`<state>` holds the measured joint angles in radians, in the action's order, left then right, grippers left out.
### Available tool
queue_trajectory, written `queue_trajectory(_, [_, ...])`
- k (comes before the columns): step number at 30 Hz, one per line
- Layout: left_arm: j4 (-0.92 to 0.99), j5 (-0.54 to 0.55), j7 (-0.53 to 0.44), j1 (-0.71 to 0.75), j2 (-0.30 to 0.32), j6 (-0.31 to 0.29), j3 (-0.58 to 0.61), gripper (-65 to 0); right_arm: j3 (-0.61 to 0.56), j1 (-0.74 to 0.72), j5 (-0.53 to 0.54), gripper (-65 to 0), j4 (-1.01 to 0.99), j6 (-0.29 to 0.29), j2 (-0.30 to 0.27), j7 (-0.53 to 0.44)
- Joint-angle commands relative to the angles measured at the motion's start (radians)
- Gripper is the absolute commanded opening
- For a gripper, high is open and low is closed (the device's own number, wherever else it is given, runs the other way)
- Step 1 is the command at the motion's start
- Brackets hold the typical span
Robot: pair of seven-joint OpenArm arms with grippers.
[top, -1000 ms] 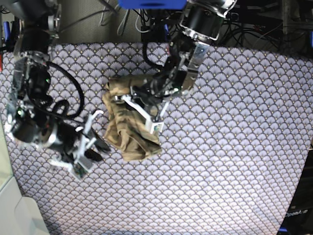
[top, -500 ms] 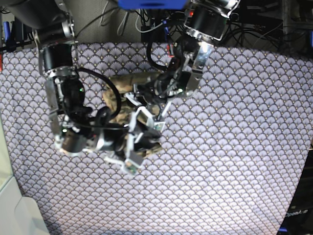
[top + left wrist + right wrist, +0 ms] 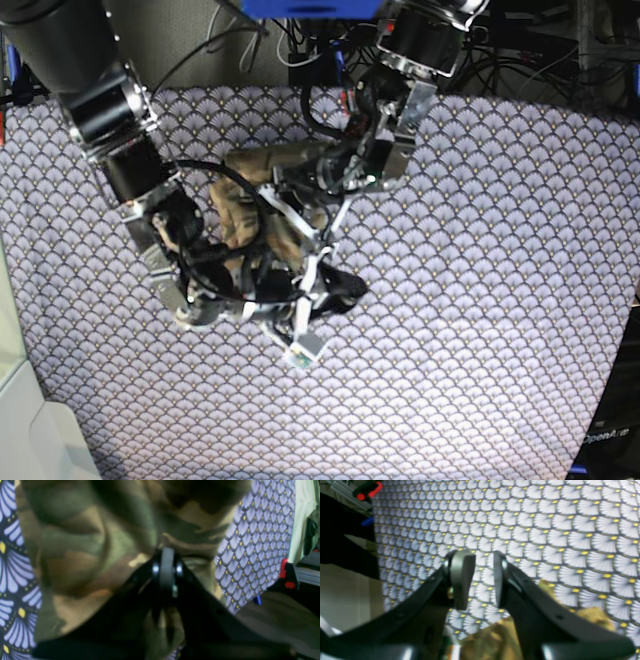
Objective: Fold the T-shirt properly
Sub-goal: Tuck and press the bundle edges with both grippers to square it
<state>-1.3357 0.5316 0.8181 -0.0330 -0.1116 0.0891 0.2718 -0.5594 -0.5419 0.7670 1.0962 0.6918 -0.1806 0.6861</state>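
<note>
Since the earlier frame, right gripper [image 3: 325, 290] has swung across the T-shirt [image 3: 250, 215], jaws spread, empty. Left gripper [image 3: 166, 567], pressed together, pinches cloth. Shirt lies bunched far-left on bench [image 3: 480, 300]; folding remains unfinished.

Purple scallop-patterned table cloth [image 3: 480, 250] covers the table.

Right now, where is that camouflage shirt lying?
In the base view the T-shirt lies bunched on the purple patterned cloth, left of centre near the far edge, between both arms, the left end effector against it.
</note>
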Motion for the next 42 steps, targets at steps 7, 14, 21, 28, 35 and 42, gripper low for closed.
queue_trajectory(7, [-0.003,-0.106,0.042,0.009,-0.003,0.013,0.004,-64.7,0.002,-0.031,-0.022,-49.6,-0.011,0.006,-0.046,-0.013])
queue_trajectory(14, [-0.005,-0.106,0.039,0.009,-0.003,0.119,0.004,-64.7,0.003,-0.034,-0.022,-49.6,-0.109,0.006,-0.076,-0.062])
queue_trajectory(21, [-0.005,-0.104,0.001,0.009,-0.003,0.127,0.004,-64.7,-0.001,-0.065,-0.022,-49.6,-0.238,0.006,-0.078,-0.161])
queue_trajectory(28, [0.006,-0.110,0.001,0.009,-0.001,0.128,0.004,-64.7,0.000,-0.094,-0.022,-49.6,-0.405,0.006,-0.059,-0.245])
queue_trajectory(35, [0.009,-0.112,-0.003,0.009,0.016,0.128,0.004,-64.7,-0.003,-0.093,-0.027,-49.6,-0.489,0.006,-0.033,-0.294])
queue_trajectory(42, [-0.001,-0.104,-0.064,0.031,0.045,0.128,0.004,-64.7,-0.004,-0.059,-0.027,-49.6,-0.489,0.006,-0.030,-0.294])
